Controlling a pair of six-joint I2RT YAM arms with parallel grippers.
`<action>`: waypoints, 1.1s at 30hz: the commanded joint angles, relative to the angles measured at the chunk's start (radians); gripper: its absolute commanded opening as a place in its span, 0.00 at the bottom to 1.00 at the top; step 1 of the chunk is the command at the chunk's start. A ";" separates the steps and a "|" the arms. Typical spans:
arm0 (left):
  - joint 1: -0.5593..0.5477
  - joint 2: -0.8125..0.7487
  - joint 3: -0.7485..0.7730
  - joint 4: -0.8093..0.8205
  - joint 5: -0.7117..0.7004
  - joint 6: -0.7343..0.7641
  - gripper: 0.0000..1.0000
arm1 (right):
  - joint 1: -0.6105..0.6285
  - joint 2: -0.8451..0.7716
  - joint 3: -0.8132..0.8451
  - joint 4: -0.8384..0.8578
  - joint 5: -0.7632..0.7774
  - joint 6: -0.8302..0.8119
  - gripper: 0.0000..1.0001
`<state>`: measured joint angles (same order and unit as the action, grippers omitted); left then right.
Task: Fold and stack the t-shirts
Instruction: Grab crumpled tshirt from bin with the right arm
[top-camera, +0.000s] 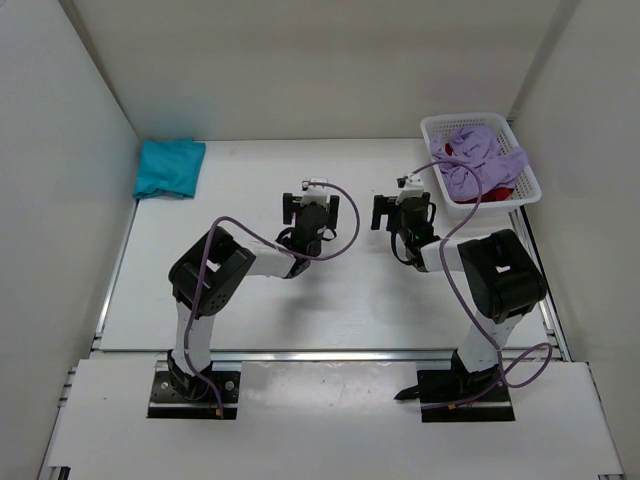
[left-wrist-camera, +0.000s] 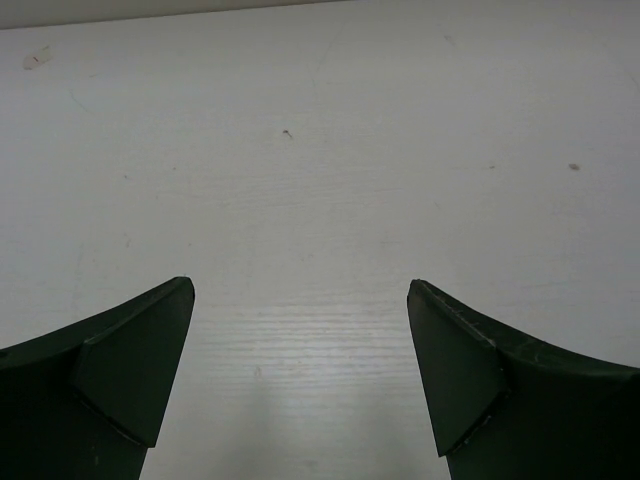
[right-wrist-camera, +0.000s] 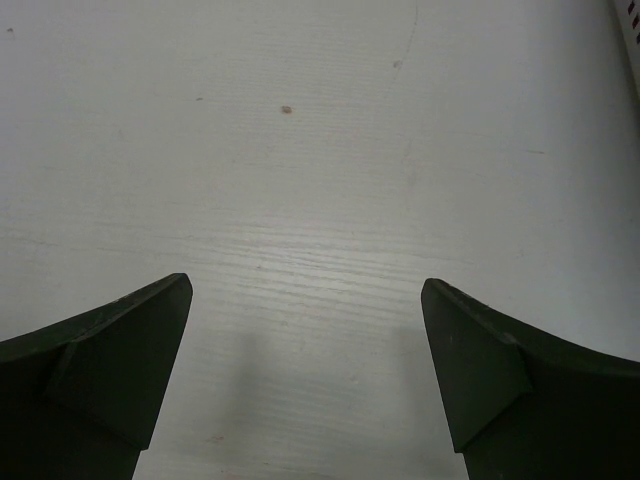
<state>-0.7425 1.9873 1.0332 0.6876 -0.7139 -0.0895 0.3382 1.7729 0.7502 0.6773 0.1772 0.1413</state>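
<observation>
White plastic mesh basket (top-camera: 437, 124) holds the crumpled lavender cloth t-shirt (top-camera: 478, 160) over the deep red t-shirt (top-camera: 505, 187). The folded teal t-shirt (top-camera: 168, 167) lies far left of it. Left gripper (top-camera: 311, 210) and right gripper (top-camera: 403, 215) gape wide, empty.

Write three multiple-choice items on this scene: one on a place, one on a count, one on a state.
1. Where does the folded teal cloth t-shirt lie?
A) at the near edge
B) at the white table's far left corner
C) between the arms

2. How many t-shirts lie in the white plastic mesh basket?
A) none
B) two
C) three

3. How do the left hand and right hand stand?
A) both open, empty
B) both shut on cloth
C) one open, one shut

1 B: it sits alone by the left wall.
2 B: a lavender purple t-shirt and a deep red t-shirt show there.
3 A: each wrist view shows only bare table in a wide gap.
</observation>
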 joint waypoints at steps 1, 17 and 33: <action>-0.006 -0.037 -0.028 -0.002 -0.035 -0.001 0.99 | 0.005 -0.027 0.023 0.084 -0.038 0.003 0.99; 0.117 -0.087 -0.078 -0.030 0.205 -0.196 0.99 | 0.022 0.040 0.182 -0.086 -0.097 -0.066 0.99; 0.040 -0.251 0.079 -0.559 0.370 -0.378 0.08 | 0.145 -0.131 0.288 -0.558 -0.003 0.160 0.11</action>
<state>-0.6651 1.8683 1.0630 0.2718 -0.4282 -0.4030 0.4847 1.7653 0.9928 0.2901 0.1902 0.1844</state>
